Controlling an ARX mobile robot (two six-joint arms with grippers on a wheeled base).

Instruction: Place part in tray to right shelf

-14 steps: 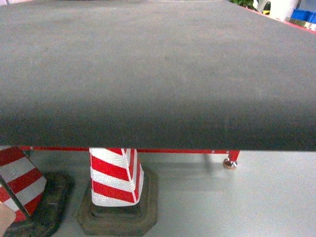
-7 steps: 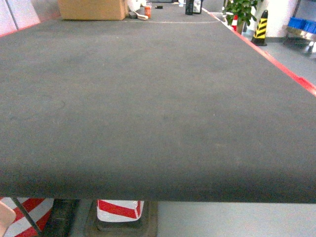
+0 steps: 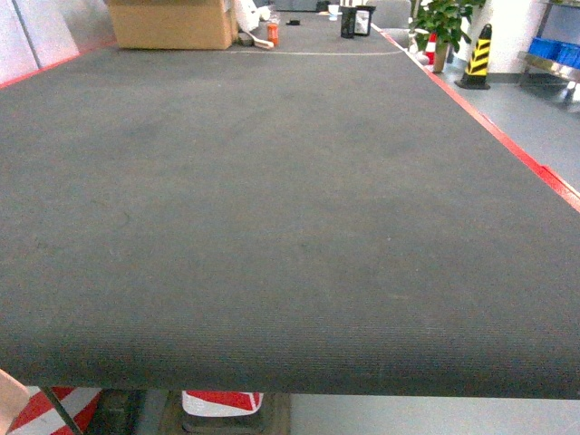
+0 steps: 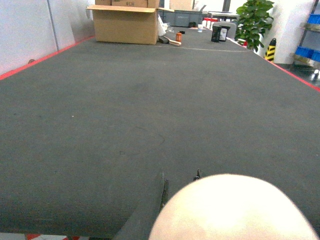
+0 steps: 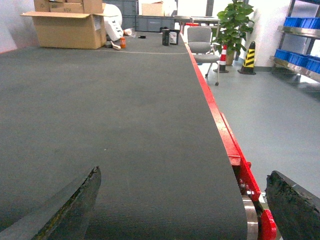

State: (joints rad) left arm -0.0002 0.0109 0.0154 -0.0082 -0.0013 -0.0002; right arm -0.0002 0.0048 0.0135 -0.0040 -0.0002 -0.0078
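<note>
Across head view: long dark grey felt-topped bench (image 3: 272, 208) w/ brown cardboard box (image 3: 170, 23) at far end. R tool (image 5: 182, 200) spread wide; L tool nearly closed. Blue part not in view; tray not identifiable.

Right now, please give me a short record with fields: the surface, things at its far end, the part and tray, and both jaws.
surface: long dark grey felt-covered table with red edge
far end: open cardboard box, orange bottle, black container
floor at right: potted plant, yellow-black cone, grey office chair
part: not in view
tray: cream rounded surface, probably the tray, fills the left wrist view's bottom
left jaws: nearly closed
right gripper: jaws wide apart, empty
</note>
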